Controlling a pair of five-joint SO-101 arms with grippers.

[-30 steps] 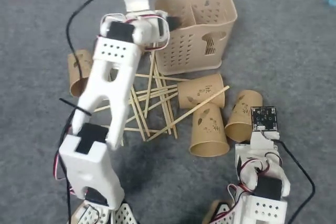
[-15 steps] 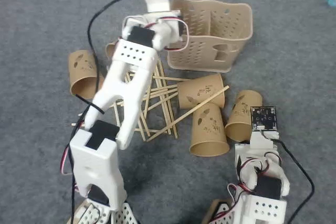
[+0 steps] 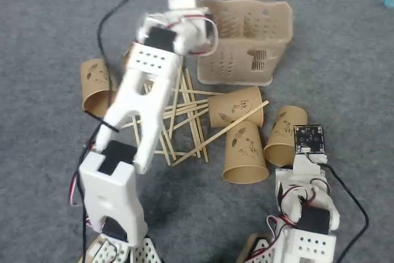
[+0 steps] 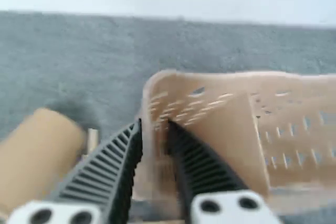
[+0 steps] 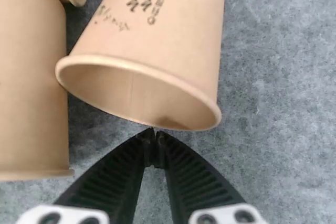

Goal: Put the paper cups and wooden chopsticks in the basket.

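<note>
The tan perforated basket (image 3: 246, 47) stands tilted at the back of the table. My left gripper (image 4: 154, 124) is shut on the basket's (image 4: 273, 124) side wall at its rim, one finger inside and one outside. Wooden chopsticks (image 3: 184, 115) lie scattered under the left arm. Brown paper cups lie around them: one at the left (image 3: 95, 85), one on its side in the middle (image 3: 237, 107), one lying with its mouth to the front, one at the right (image 3: 286, 133). My right gripper (image 5: 155, 132) is shut and empty, its tips at the mouth rim of the right cup (image 5: 157, 51).
Grey carpet covers the table. A further cup (image 4: 37, 150) lies next to the basket beside the left gripper. The right arm's base (image 3: 305, 226) sits at the front right, with bare carpet to its right.
The left arm, gripping the basket's wall, has dragged the basket to the right and turned and tilted it. The right arm and the cups have stayed still.
</note>
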